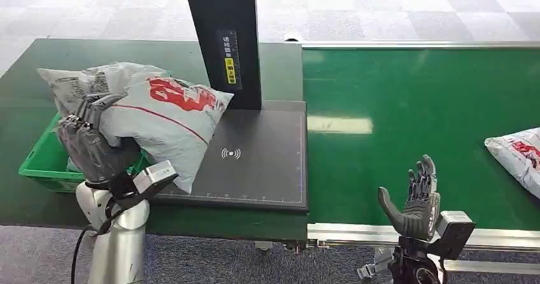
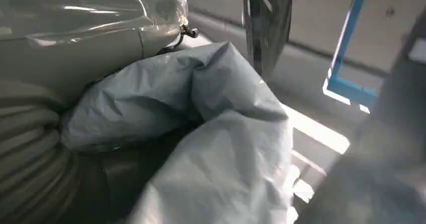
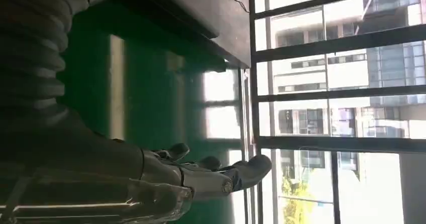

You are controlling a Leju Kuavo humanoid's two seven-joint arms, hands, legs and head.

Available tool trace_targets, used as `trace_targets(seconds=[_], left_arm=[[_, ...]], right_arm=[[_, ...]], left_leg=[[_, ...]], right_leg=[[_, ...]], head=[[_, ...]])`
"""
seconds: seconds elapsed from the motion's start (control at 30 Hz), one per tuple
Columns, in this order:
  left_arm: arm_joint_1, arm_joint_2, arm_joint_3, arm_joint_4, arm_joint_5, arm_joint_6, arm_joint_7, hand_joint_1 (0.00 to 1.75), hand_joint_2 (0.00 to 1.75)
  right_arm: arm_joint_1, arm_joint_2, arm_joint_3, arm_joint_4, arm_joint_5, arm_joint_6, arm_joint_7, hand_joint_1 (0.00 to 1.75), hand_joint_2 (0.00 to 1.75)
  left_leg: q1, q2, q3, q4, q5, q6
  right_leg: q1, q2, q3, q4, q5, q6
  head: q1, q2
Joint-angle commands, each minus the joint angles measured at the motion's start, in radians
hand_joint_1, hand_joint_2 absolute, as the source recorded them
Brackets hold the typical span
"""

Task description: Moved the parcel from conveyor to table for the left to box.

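Surface: dark green table [image 1: 25, 112] on the robot's left, adjoining a brighter green conveyor [image 1: 414, 106] on the right with a silver rail along its near edge. A dark grey scanner pad [image 1: 261, 163] lay on the table at the conveyor's edge, with a black upright post [image 1: 223, 35] rising from its far side. Floor: grey carpet tiles. The right wrist view showed large windows [image 3: 346, 103] with buildings outside.

Count: at least three parcels, one crate, one pad, one post.

Parcel [image 1: 169, 121], grey with red print, was held by the left hand [image 1: 95, 145], fingers wrapped around its near left end. It hung over the left edge of the scanner pad and partly above the green crate [image 1: 44, 166], which sat at the table's left. In the left wrist view the crumpled grey bag [image 2: 211, 133] lay right against the hand.

Second parcel [image 1: 519, 156], same print, lay on the conveyor at the far right edge of the head view.

Right hand [image 1: 417, 201] was empty, fingers spread and pointing upward, at the near edge of the conveyor, well apart from the second parcel.
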Motion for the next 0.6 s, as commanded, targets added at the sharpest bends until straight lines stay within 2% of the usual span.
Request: trace_targets(seconds=[0.03,0.07,0.1,0.13,0.17,0.2,0.23,0.27,0.3,0.37,0.4,0.47,0.5,0.53,0.6], left_arm=[[-0.201,-0.012,0.32,0.059,-0.187,0.005,-0.004,1.75,1.75],[-0.278,-0.04,0.465,0.178,-0.229,0.005,-0.004,1.75,1.75],[-0.293,-0.034,0.485,0.209,-0.227,0.005,0.0,1.75,1.75],[-0.334,-0.005,0.563,0.276,-0.377,0.005,0.102,1.75,1.75],[-0.34,0.028,0.547,0.33,-0.418,0.005,0.182,1.75,1.75],[-0.34,0.028,0.547,0.33,-0.418,0.005,0.182,1.75,1.75],[-0.343,0.145,0.441,0.49,-0.521,0.005,0.434,1.75,1.75],[-0.338,0.195,0.373,0.543,-0.535,0.005,0.54,1.75,1.75],[-0.338,0.195,0.373,0.543,-0.535,0.005,0.54,1.75,1.75],[-0.349,0.294,0.241,0.671,-0.537,0.005,0.725,1.75,1.75],[-0.349,0.294,0.241,0.671,-0.537,0.005,0.725,1.75,1.75],[-0.413,0.366,0.144,0.87,-0.537,0.005,0.851,1.75,1.75],[-0.428,0.377,0.135,0.9,-0.537,0.005,0.865,1.75,1.75],[-0.461,0.422,0.061,0.964,-0.537,-0.049,0.953,1.75,1.75],[-0.493,0.446,0.043,1.014,-0.537,-0.061,0.97,1.75,1.75]], right_arm=[[-0.009,-0.006,-0.002,-0.004,-0.004,-0.006,0.005,0.0,1.75],[-0.003,-0.003,-0.004,-0.01,-0.003,-0.008,0.008,0.0,1.75],[-0.001,0.0,-0.011,-0.012,0.001,0.003,0.019,0.0,1.75],[0.011,0.006,-0.012,-0.025,0.002,-0.003,0.014,0.0,1.75],[0.018,0.007,-0.015,-0.033,0.003,-0.006,0.01,0.0,1.75],[0.018,0.007,-0.015,-0.033,0.003,-0.006,0.01,0.0,1.75],[0.042,0.009,-0.026,-0.066,0.004,-0.009,0.007,0.0,1.75],[0.049,0.01,-0.032,-0.075,0.004,-0.009,0.007,0.0,1.75],[0.049,0.01,-0.032,-0.075,0.004,-0.009,0.007,0.0,1.75],[0.058,0.016,-0.043,-0.089,0.011,0.0,0.013,0.0,1.75],[0.058,0.016,-0.043,-0.089,0.011,0.0,0.013,0.0,1.75],[0.059,0.023,-0.049,-0.088,0.016,0.013,0.017,0.0,1.75],[0.058,0.024,-0.049,-0.088,0.014,0.02,0.018,0.0,1.75],[0.056,0.024,-0.053,-0.091,0.013,0.025,0.017,0.0,1.75],[0.057,0.024,-0.059,-0.1,0.006,0.034,0.017,0.0,1.75]], left_leg=[[0.0,0.001,0.002,0.001,-0.001,0.0],[0.0,0.0,0.002,0.0,0.0,0.0],[0.0,0.0,0.001,0.0,0.001,0.0],[0.0,0.0,0.002,-0.001,0.0,0.0],[0.0,0.0,0.003,-0.001,0.0,0.0],[0.0,-0.001,0.003,-0.002,0.001,0.0],[-0.001,-0.002,0.005,-0.003,0.002,0.0],[-0.001,0.0,0.004,-0.002,0.001,0.0],[-0.001,-0.001,0.006,-0.005,0.002,-0.001],[0.0,-0.003,0.004,-0.003,0.001,-0.001],[-0.001,-0.004,0.004,-0.002,0.001,0.0],[0.001,-0.001,0.004,-0.001,0.0,-0.001],[0.0,-0.002,0.002,-0.001,0.001,0.0],[0.001,-0.003,0.003,-0.001,0.001,0.0],[0.001,-0.003,0.002,-0.001,0.001,0.0]], right_leg=[[0.001,0.001,0.002,0.0,0.0,-0.001],[0.001,0.0,0.002,-0.001,0.0,0.0],[0.0,0.0,0.001,0.0,0.0,-0.001],[0.0,0.0,0.002,-0.001,0.0,-0.001],[0.0,0.0,0.002,0.0,0.0,-0.001],[0.0,-0.001,0.003,-0.001,0.0,-0.001],[-0.001,-0.001,0.005,-0.002,0.0,-0.001],[-0.001,0.0,0.003,-0.001,0.0,-0.001],[0.0,-0.001,0.005,-0.002,0.0,-0.002],[0.0,-0.003,0.004,-0.001,-0.001,-0.001],[0.0,-0.004,0.003,-0.001,-0.001,-0.001],[0.001,-0.001,0.003,-0.001,0.0,-0.001],[0.0,-0.002,0.001,0.0,-0.001,-0.001],[0.001,-0.003,0.003,0.0,-0.001,-0.001],[0.001,-0.003,0.002,0.0,-0.001,-0.001]], head=[[0.0,0.0],[0.0,0.0],[0.0,0.0],[0.0,0.0],[0.0,0.0],[0.001,0.0],[0.0,0.0],[0.0,0.0],[0.0,0.0],[0.0,0.0],[0.0,0.0],[0.0,0.0],[0.0,0.0],[0.0,0.0],[0.0,0.0]])
